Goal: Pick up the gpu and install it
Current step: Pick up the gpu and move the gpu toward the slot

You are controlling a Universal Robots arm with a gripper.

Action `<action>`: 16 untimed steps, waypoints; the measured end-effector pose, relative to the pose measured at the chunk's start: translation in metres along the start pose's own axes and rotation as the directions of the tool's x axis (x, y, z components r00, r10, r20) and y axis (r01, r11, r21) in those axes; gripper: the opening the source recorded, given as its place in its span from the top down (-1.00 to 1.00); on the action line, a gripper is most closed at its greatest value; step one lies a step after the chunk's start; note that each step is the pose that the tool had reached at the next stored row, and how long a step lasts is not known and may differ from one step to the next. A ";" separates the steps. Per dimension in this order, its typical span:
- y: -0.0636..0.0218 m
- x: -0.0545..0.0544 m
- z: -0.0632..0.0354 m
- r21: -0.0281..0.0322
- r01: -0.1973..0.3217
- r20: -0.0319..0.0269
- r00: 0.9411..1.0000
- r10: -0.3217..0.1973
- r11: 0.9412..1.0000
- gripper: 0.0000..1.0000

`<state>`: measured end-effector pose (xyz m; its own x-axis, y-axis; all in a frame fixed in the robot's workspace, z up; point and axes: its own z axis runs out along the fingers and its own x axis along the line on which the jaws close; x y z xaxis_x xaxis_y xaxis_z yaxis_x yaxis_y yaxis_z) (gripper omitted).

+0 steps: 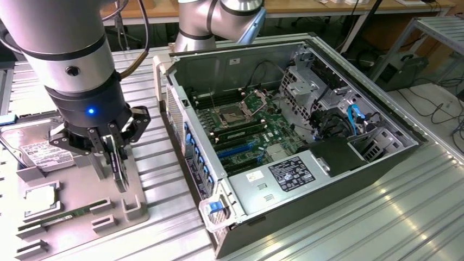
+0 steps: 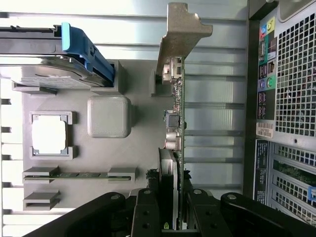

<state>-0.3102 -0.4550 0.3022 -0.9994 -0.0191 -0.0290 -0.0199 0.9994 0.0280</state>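
Note:
The gpu [image 1: 120,169] hangs from my gripper above the grey holder tray [image 1: 80,187] at the exterior view's left. In the wrist view the gpu [image 2: 177,108] shows edge-on, a thin green board with its black fan near my gripper and its silver bracket [image 2: 181,34] at the far end. My gripper [image 1: 114,148] is straight above it, fingers [image 2: 146,213] pressed to both sides of the fan end. The gripper [image 2: 171,219] is shut on the card, whose lower edge is clear of the tray.
The tray [image 2: 140,163] holds a hard drive [image 1: 32,149] with a blue handle [image 2: 84,49], a CPU [image 2: 49,136] and a RAM stick [image 2: 79,174]. The open computer case [image 1: 406,138] lies to the exterior view's right, motherboard [image 1: 246,128] and blue slots [image 1: 232,150] exposed.

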 end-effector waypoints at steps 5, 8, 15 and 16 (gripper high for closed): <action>0.0000 0.000 -0.0011 0.000 0.000 0.000 1.000 0.000 1.000 0.45; 0.0001 0.000 -0.0016 0.000 0.000 0.000 1.000 0.000 1.000 0.45; 0.0001 0.000 -0.0029 0.000 0.000 0.000 1.000 0.000 1.000 0.45; 0.0001 0.000 -0.0030 0.000 0.000 0.000 1.000 0.000 1.000 0.45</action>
<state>-0.3099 -0.4550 0.3052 -0.9994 -0.0191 -0.0292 -0.0200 0.9994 0.0282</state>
